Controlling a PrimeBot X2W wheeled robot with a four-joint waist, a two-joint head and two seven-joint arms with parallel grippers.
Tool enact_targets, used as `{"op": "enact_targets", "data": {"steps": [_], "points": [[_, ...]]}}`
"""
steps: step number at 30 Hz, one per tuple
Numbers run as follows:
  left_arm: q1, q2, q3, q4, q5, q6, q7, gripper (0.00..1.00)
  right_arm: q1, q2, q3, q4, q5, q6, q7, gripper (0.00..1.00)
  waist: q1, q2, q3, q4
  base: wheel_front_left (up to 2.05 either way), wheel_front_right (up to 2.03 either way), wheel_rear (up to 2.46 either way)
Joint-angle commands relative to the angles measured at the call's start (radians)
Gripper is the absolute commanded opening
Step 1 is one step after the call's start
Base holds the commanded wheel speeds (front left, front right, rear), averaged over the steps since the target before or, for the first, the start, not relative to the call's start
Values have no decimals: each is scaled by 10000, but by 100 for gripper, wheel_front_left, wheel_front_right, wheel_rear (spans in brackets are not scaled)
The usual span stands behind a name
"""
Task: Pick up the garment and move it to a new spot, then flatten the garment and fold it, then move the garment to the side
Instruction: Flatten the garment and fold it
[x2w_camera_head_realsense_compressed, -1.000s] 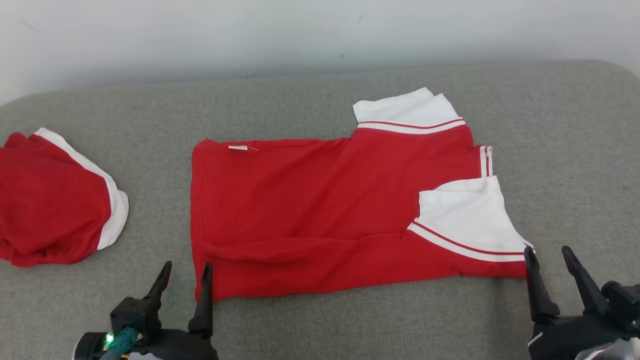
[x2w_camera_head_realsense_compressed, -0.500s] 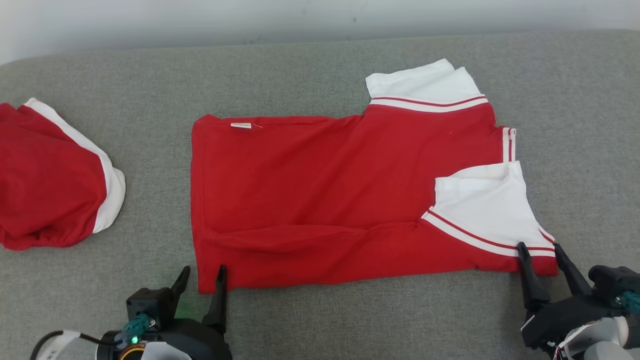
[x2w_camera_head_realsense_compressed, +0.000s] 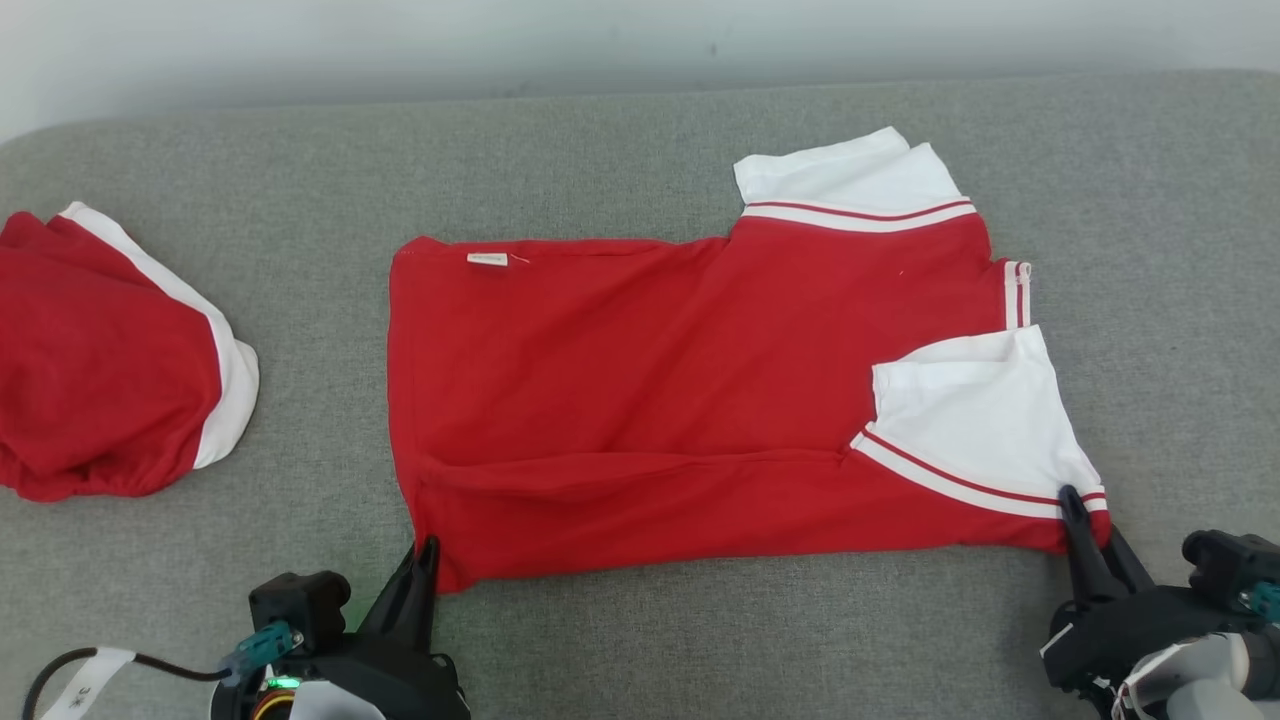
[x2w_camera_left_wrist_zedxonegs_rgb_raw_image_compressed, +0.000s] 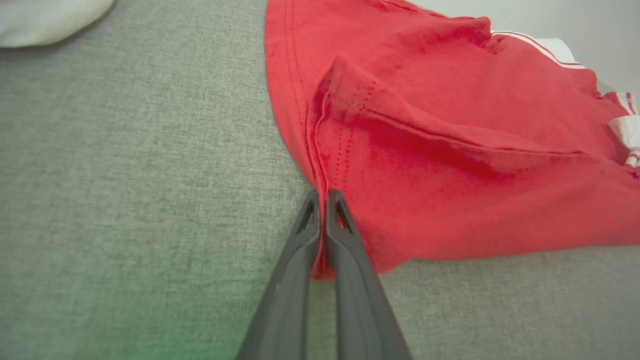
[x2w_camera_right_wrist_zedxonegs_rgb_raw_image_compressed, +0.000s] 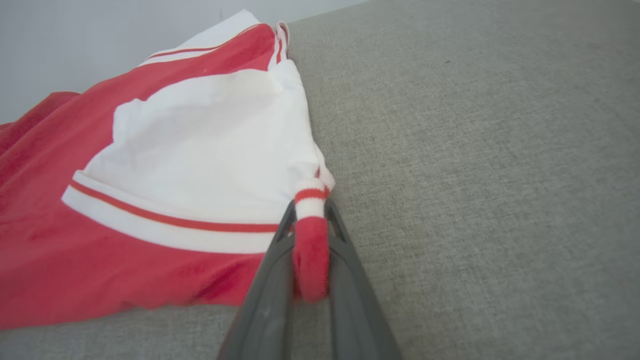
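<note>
Red garment (x2w_camera_head_realsense_compressed: 640, 400) (two end effectors (x2w_camera_head_realsense_compressed: 428, 550) (x2w_camera_head_realsense_compressed: 1078, 500) pinching it); second garment (x2w_camera_head_realsense_compressed: 100, 390) apart.

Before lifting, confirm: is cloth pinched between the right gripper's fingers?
Yes, the right gripper clamps the garment at its striped corner.

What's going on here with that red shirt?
A two-armed robot is working on a red and white shirt spread on a grey padded surface. Its left hand is pinched shut on the near hem corner, its right hand on the near sleeve-end corner. The shirt lies mostly flat. A second red and white garment sits bunched at the left.
</note>
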Motion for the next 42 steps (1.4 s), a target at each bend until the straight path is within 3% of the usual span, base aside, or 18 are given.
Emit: {"op": "enact_targets", "data": {"steps": [1, 10, 19, 25, 26, 27, 28, 29, 42], "points": [[232, 92, 36, -110, -113, -75, 3, 0, 239, -107, -76, -137, 177, 1, -61, 0, -1, -1, -97, -12, 0, 0, 0], [1054, 711, 54, -1148, -263, 50, 430, 0, 1651, -87, -524, -1643, 333, -2, 340, 0, -1, -1, -409, 10, 0, 0, 0], [2481, 1230, 148, -2593, -536, 552, 951, 0, 3799, 795, -1404, -3658, -124, -2, 1378, 0, -1, -1, -712, -45, 0, 0, 0], [2973, 1283, 140, -3016, -618, 788, 1074, 0, 4279, 1290, -1696, -4161, -408, -2, 1759, 0, -1, -1, -720, -140, 0, 0, 0], [2975, 1290, 124, -3003, -603, 819, 1084, 35, 4272, 1319, -1716, -4162, -447, -2, 1792, 20, -1, -1, -718, -150, 0, 0, 0], [2956, 1291, 129, -2981, -590, 849, 1095, 77, 4249, 1344, -1742, -4174, -475, -2, 1802, 42, -1, -1, -718, -157, 0, 0, 0], [2924, 1293, 139, -2962, -546, 867, 1069, 100, 4224, 1363, -1751, -4179, -486, -2, 1829, 89, -1, -1, -716, -163, 0, 0, 0], [2891, 1300, 128, -2952, -493, 889, 1049, 100, 4199, 1380, -1767, -4184, -513, -2, 1839, 100, -1, -1, -714, -167, 0, 0, 0], [2434, 1486, 567, -3623, 397, 1653, 108, 100, 4032, 1734, -2202, -5338, -1325, -2, 1131, 100, -1, -1, -722, -201, 0, 0, 0]]}}
